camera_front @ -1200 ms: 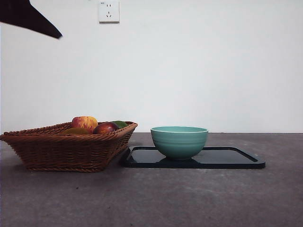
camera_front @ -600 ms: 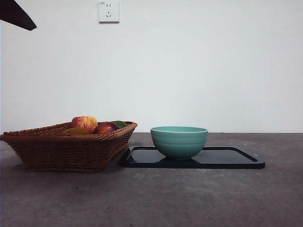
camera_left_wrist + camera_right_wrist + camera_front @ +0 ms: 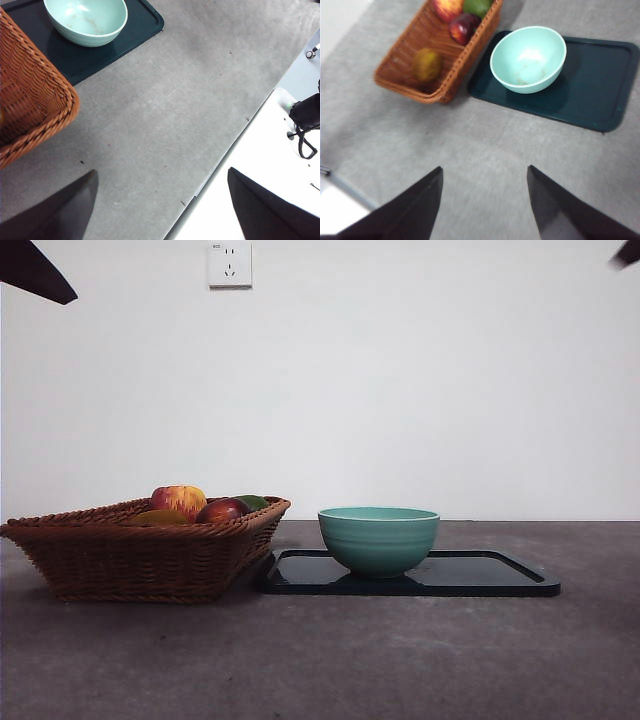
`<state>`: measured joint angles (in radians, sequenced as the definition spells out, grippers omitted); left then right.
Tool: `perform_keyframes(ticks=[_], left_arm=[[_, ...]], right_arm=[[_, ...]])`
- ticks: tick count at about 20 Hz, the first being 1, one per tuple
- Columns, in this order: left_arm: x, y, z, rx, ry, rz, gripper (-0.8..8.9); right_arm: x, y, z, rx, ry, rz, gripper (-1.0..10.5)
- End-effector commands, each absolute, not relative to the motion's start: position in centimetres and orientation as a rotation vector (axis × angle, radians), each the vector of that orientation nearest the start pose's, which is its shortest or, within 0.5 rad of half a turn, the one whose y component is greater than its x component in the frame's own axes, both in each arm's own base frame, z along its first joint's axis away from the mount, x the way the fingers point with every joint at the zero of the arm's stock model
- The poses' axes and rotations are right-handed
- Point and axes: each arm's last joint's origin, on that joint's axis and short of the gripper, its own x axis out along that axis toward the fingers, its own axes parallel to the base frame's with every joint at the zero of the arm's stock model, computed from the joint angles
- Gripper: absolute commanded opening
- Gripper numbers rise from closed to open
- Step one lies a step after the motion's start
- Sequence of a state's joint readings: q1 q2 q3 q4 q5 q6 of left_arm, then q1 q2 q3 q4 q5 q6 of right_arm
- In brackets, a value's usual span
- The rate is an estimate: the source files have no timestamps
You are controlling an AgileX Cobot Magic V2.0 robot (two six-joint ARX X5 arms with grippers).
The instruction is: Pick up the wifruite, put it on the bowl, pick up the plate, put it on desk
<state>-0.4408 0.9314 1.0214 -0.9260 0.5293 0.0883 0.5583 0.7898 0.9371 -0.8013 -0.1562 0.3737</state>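
Your worktop is grey, under a white wall. On it sits your wicker basket, with the black tray just beside it and the bowl standing empty on the tray. Your wifruite lies in the basket beside the apple. Both claws, left and right, hang open above the worktop, gripping nothing.

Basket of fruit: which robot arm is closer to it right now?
Left, probably. The left gripper hangs just off the basket's corner, which looms large in its view; the right gripper sits farther back, seeing the basket smaller.
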Motion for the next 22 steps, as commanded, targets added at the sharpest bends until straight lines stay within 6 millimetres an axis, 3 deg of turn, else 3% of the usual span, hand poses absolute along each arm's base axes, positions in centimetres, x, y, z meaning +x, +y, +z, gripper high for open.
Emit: perform_keyframes(ticks=[1,6,11,15,22], left_arm=[[14.2,-8.4,33.1,0.049,0.809,-0.965,3.98],[14.2,-8.4,33.1,0.049,0.809,-0.965,3.98],[14.2,-8.4,33.1,0.049,0.809,-0.965,3.98],[14.2,-8.4,33.1,0.049,0.809,-0.965,3.98],[14.2,-8.4,33.1,0.048,0.81,-0.965,3.98]], right_arm=[[15.3,9.6,33.0,0.204,0.799,0.527,2.7],[22.8,11.5,32.9,0.131,0.875,0.457,2.7],[28.4,12.2,31.3,0.092,0.943,0.409,2.7],[31.7,12.7,28.5,0.081,0.967,0.397,2.7],[35.4,14.1,22.9,0.077,1.017,0.386,2.7]])
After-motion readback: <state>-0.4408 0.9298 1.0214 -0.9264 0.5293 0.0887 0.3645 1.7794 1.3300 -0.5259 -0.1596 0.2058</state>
